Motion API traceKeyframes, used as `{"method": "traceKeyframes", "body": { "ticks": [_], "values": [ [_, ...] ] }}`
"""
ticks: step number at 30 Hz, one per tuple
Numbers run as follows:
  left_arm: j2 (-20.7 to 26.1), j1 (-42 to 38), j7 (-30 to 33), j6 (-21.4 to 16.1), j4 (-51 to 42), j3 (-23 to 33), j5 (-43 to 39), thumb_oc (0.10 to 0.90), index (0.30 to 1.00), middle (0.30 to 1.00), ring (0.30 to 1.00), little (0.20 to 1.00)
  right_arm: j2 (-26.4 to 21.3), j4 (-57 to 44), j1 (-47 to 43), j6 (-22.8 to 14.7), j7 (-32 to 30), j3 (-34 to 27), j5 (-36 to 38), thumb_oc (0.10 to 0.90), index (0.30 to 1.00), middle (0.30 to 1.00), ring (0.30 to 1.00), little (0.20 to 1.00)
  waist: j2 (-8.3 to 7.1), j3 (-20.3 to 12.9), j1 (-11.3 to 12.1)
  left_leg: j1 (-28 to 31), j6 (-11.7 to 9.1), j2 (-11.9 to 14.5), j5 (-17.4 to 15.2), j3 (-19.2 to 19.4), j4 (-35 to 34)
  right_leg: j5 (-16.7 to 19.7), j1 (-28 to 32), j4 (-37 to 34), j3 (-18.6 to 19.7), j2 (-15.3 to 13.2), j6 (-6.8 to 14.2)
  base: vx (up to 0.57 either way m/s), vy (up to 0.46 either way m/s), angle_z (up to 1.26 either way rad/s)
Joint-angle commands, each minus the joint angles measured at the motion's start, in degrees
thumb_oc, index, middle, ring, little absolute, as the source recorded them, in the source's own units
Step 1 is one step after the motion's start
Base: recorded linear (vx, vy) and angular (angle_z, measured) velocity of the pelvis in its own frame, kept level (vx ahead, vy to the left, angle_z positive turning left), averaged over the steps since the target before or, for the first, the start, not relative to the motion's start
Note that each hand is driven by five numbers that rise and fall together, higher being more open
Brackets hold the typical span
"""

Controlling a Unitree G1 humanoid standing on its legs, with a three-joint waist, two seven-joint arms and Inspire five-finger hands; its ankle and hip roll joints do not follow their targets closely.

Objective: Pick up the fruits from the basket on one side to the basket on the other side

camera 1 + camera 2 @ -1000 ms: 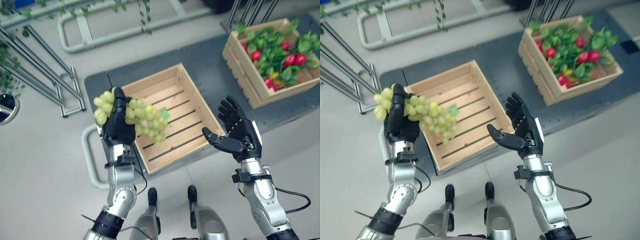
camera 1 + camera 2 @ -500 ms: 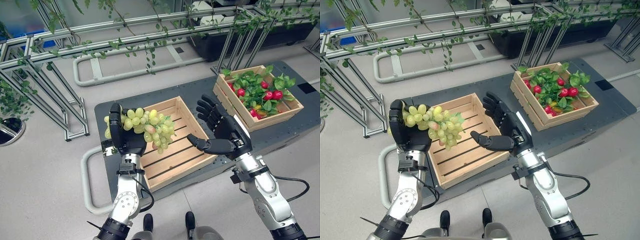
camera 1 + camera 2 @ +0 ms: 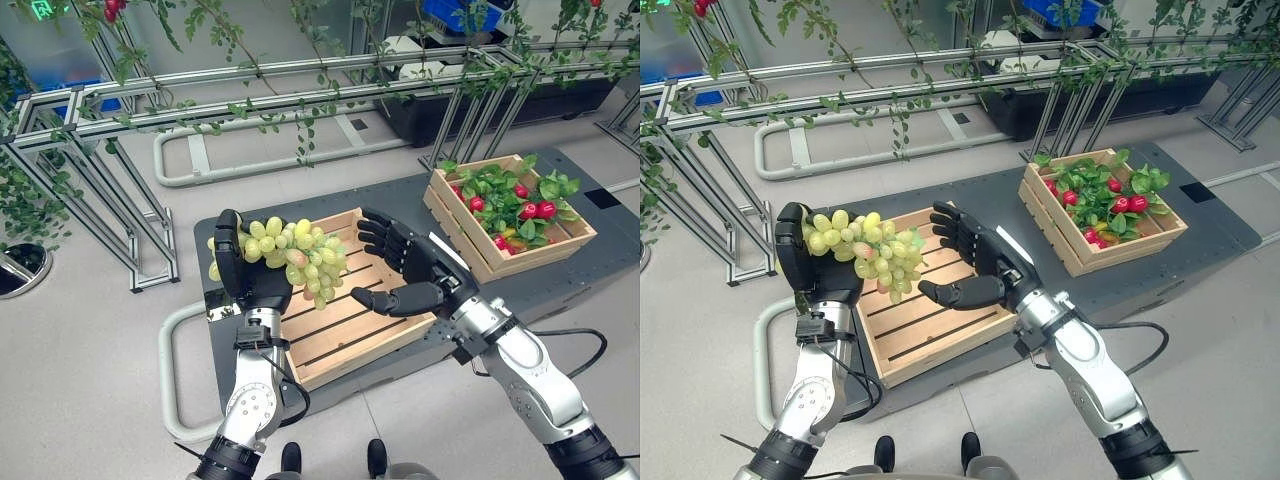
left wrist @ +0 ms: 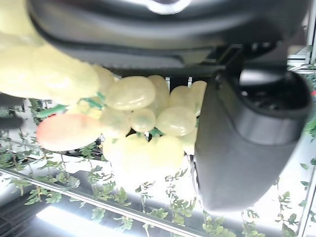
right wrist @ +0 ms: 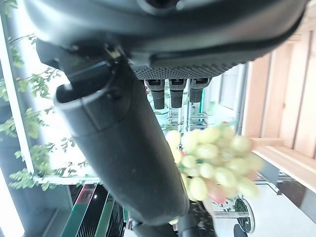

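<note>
Head eyes look down; wrist cameras share the grapes (image 5: 212, 160).

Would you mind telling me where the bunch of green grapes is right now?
The bunch of green grapes is held in the left hand, raised over the left edge of the empty wooden crate, with the open right hand just beside it.

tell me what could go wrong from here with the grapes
The green grape bunch is gripped at one end by the left hand; its free end dangles and could swing or shed grapes.
The open right hand is close beside the bunch and could knock it.
Released here, the grapes would drop into the empty wooden crate.
</note>
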Motion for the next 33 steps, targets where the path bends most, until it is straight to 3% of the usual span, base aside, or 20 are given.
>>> {"method": "traceKeyframes", "body": {
  "ticks": [1,6,12,15,24,29,33],
  "values": [
    [1.0,-5.93,-3.37,-0.42,-1.81,-1.92,8.69,0.4,0.3,0.3,0.3,0.3,0.68,-5.79,-5.54,-2.94,-1.41,1.39,3.09,0.8,0.9,0.9,0.9,0.9,-1.0,-8.73,1.52,0.76,1.75,0.88,-4.09,0.61,0.11,2.14,-0.68,0.01,1.19,-1.75,-0.52,0.0,0.0,0.0],
    [1.39,-6.34,-1.76,0.58,-2.4,-2.98,12.43,0.4,0.3,0.3,0.3,0.3,2.5,-5.55,-6.59,-1.48,-4.28,3.73,2.56,0.8,0.9,0.9,0.9,0.9,-0.68,-8.88,1.81,0.86,1.77,0.96,-4.05,0.61,0.11,2.04,-0.61,0.01,1.0,-1.92,-0.48,0.0,0.0,0.0],
    [1.7,-5.64,-2.27,5.85,-2.24,-3.62,12.97,0.4,0.3,0.3,0.3,0.3,5.36,-4.63,-6.32,-4.85,-6.95,4.41,3.97,0.8,0.9,0.9,0.9,0.9,-0.17,-9.18,2.3,1.01,1.8,0.95,-4.07,0.41,0.11,1.88,-0.43,0.01,0.72,-2.06,-0.43,0.0,0.0,0.0],
    [1.43,-5.08,-2.92,7.14,-2.37,-3.95,12.78,0.4,0.3,0.3,0.3,0.3,6.81,-3.86,-5.55,-4.69,-7.37,4.64,4.91,0.8,0.9,0.9,0.9,0.9,0.1,-9.25,2.39,1.04,1.76,0.97,-4.0,0.43,0.11,1.86,-0.43,0.01,0.73,-2.09,-0.41,0.0,0.0,0.0],
    [1.71,-4.04,-4.12,6.33,-4.31,-4.15,12.85,0.4,0.3,0.3,0.3,0.3,8.08,-0.64,-0.67,-1.63,-5.74,6.85,5.85,0.8,0.9,0.9,0.9,0.9,0.49,-9.22,2.07,0.75,1.68,1.14,-3.86,0.74,0.11,1.99,-0.95,0.01,0.8,-2.26,-0.25,0.0,0.0,0.0],
    [1.97,-4.07,-5.34,6.51,-4.47,-4.93,12.24,0.4,0.3,0.3,0.3,0.3,8.19,1.58,-0.15,-1.37,-8.59,8.07,2.53,0.8,0.9,0.9,0.9,0.9,0.51,-9.14,1.99,0.63,1.66,1.19,-3.75,0.75,0.11,2.07,-1.14,0.01,0.84,-2.2,-0.28,0.0,0.0,0.0],
    [1.84,-4.29,-6.4,5.41,-5.44,-5.19,12.3,0.4,0.3,0.3,0.3,0.3,7.34,3.51,-0.09,2.14,-9.72,9.34,-4.78,0.8,0.9,0.9,0.9,0.9,0.56,-9.01,1.84,0.53,1.73,1.31,-3.76,0.74,0.11,2.09,-1.35,0.01,0.94,-2.15,-0.41,0.0,0.0,0.0]
  ]
}}
